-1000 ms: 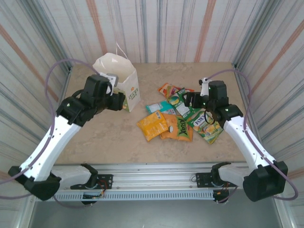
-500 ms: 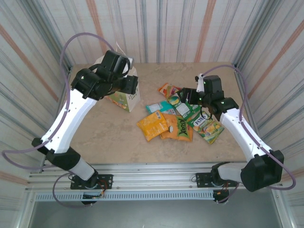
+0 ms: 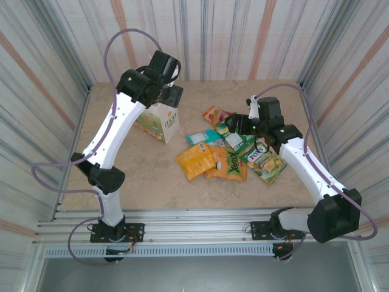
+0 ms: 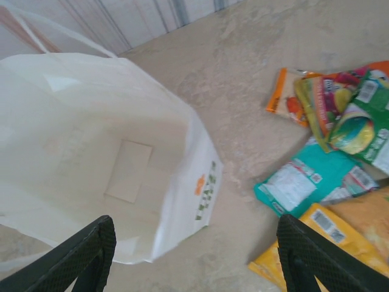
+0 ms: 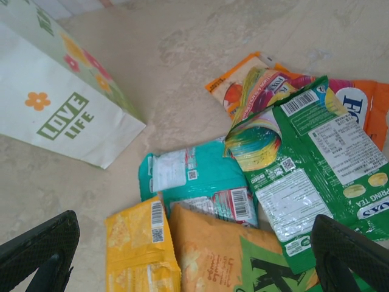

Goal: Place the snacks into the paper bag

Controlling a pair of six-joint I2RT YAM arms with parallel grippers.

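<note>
Both stand empty, the left part open, the right wide open: my left gripper above the open mouth of the paper bag, far-left on the table; my right gripper over the snacks, bare strip between bag and heap.

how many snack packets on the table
8, in one overlapping pile right of the paper bag: small orange, multicolour, red-orange farthest; green, teal mid; yellow, orange Kook, Fox's nearest. Overlap may hide more.
</note>
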